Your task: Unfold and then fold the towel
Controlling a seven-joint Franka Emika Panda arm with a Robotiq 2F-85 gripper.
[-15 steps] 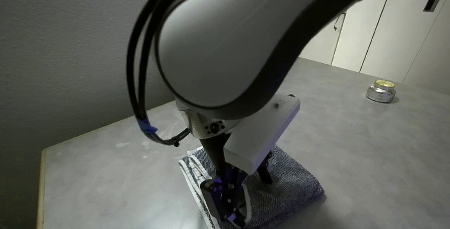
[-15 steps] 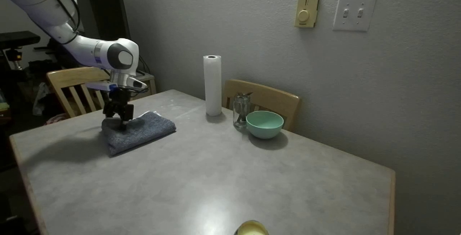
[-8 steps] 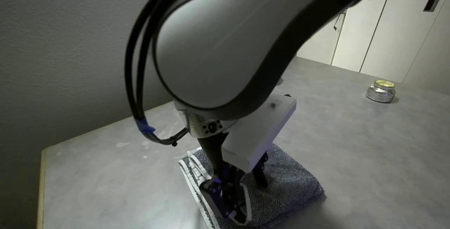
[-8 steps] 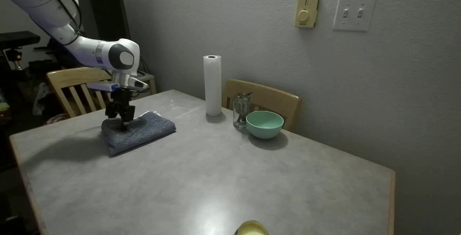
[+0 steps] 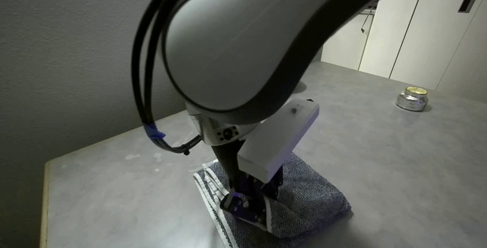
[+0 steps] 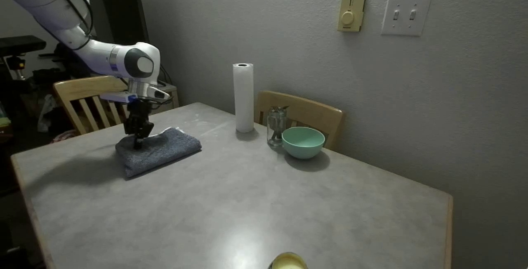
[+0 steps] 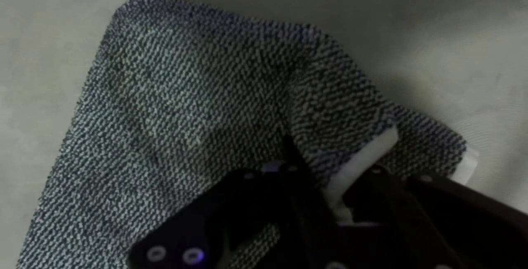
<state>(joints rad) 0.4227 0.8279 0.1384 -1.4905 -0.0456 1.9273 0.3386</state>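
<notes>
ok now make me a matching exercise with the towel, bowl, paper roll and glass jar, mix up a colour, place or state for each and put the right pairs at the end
1. towel
2. bowl
3. paper roll
4. glass jar

A. green
B. between the paper roll and the bowl, as seen in an exterior view
C. grey-blue with a white edge, folded
D. white, standing upright

Pairs: 1-C, 2-A, 3-D, 4-B

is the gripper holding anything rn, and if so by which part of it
The towel, by a raised white-edged fold that appears pinched in the gripper; the contact itself is partly hidden.
</notes>
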